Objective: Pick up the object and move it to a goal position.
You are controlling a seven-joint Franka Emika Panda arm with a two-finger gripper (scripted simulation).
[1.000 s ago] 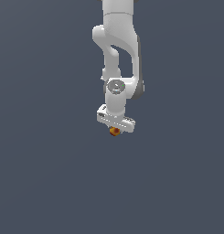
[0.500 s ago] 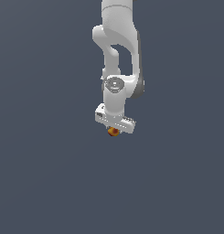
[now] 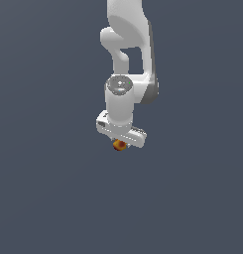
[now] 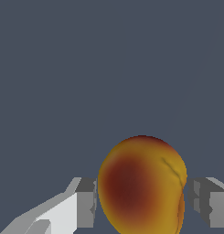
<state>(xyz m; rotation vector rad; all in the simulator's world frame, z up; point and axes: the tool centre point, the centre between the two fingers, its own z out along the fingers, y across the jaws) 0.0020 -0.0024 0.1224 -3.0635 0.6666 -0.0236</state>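
The object (image 3: 120,145) is a small roundish orange-yellow lump with a red-brown patch. In the exterior view it peeks out just below the white hand. In the wrist view the object (image 4: 141,183) looms large between two grey fingertips (image 4: 86,201), one pressed against each side. My gripper (image 3: 119,143) points straight down and is shut on the object. Its fingers are mostly hidden behind the hand in the exterior view.
A plain dark grey-blue surface (image 3: 43,198) fills both views all round. The white arm (image 3: 128,49) rises from the hand to the frame's upper edge. No other items show.
The hand and the object have drifted together slightly down and toward the exterior view's left. The grip looks the same.
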